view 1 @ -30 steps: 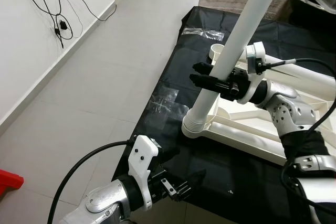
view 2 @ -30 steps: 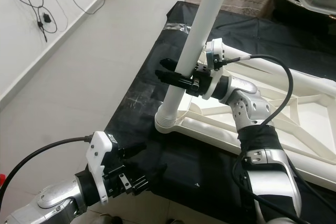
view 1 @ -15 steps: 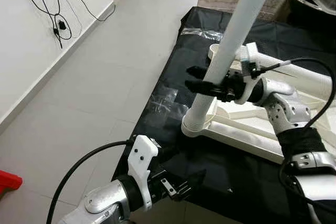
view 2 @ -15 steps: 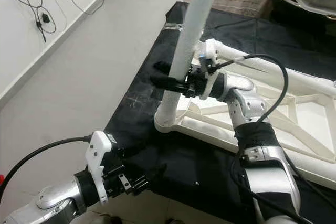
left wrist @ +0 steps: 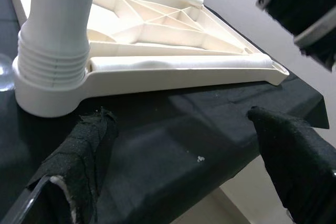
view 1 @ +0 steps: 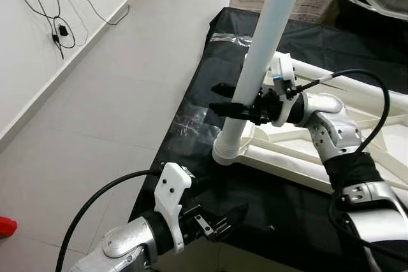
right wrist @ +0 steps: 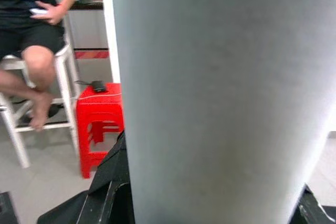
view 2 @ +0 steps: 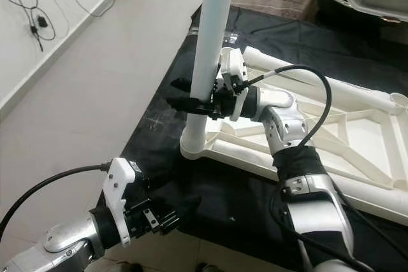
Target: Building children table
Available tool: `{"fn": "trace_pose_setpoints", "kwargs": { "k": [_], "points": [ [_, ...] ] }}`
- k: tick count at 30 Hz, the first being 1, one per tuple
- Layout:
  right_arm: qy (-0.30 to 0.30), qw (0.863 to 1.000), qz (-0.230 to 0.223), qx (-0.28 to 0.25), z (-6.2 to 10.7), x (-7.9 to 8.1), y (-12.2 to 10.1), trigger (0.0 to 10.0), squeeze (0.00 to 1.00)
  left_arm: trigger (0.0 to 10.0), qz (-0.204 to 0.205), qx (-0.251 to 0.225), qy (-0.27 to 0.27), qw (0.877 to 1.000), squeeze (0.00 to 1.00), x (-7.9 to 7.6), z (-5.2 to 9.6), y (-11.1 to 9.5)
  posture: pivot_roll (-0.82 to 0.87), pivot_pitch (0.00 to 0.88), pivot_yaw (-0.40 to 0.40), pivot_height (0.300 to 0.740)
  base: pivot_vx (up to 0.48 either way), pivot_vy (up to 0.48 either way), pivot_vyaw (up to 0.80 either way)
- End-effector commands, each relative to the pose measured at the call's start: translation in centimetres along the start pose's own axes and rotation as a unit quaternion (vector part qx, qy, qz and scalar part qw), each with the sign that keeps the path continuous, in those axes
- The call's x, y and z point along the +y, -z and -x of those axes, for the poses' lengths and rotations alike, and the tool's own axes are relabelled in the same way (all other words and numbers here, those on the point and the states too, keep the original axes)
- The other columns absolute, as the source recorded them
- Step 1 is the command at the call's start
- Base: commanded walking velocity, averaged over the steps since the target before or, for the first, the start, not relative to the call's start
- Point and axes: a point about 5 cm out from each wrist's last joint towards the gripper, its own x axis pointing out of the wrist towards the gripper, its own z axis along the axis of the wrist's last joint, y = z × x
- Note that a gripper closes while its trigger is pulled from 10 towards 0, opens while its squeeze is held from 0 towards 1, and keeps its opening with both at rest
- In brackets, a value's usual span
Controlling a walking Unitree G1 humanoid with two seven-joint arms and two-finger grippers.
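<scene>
Black cloth-covered surface (view 1: 204, 87), white upturned table frame (view 2: 331, 138) lying on it, clear tape strips (view 1: 191, 125)

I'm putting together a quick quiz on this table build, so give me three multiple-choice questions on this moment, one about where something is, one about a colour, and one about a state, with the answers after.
1. Where does the foot of the upright white leg sit?
A. In the corner socket of the table top
B. Flat on the floor
C. Inside a red stool

2. What colour is the sheet under the table top?
A. Red
B. Black
C. White

3. What is the right gripper doing?
A. Hanging open above the floor
B. Resting open on the sheet
C. Shut on the leg

Answers: 1 A, the leg's ribbed end stands in the round socket at the corner. 2 B, the sheet is black in both eye views. 3 C, its fingers clasp the leg partway up, while the left gripper is open, low by the sheet's edge.
</scene>
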Motion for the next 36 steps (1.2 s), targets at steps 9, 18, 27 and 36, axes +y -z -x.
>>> {"fn": "trace_pose_setpoints", "kwargs": {
  "k": [9,18,27,36],
  "points": [
    [0.115,0.991,-0.061,0.026,1.6,1.3,4.1,10.0,0.0,10.0,0.007,0.009,0.0,1.0,0.0,0.2,-0.2,0.5,0.19,0.217,-0.081,0.74,0.0,0.0,0.0],
    [0.393,0.913,-0.048,0.099,2.7,0.5,5.3,10.0,0.0,10.0,0.001,0.004,-0.002,1.0,0.0,0.5,-0.6,0.5,0.18,0.19,-0.077,0.74,0.0,0.0,0.0],
    [0.644,0.754,-0.047,0.12,4.5,1.2,5.4,10.0,0.0,10.0,-0.009,-0.004,-0.004,1.0,0.0,1.4,-1.4,0.2,0.18,0.153,-0.07,0.74,0.0,0.0,0.0],
    [0.852,0.516,-0.031,0.079,4.3,3.7,4.2,10.0,0.0,10.0,-0.019,-0.014,-0.009,1.0,0.0,2.3,-2.2,0.2,0.18,0.108,-0.067,0.74,0.0,0.0,0.0]
  ]
}}
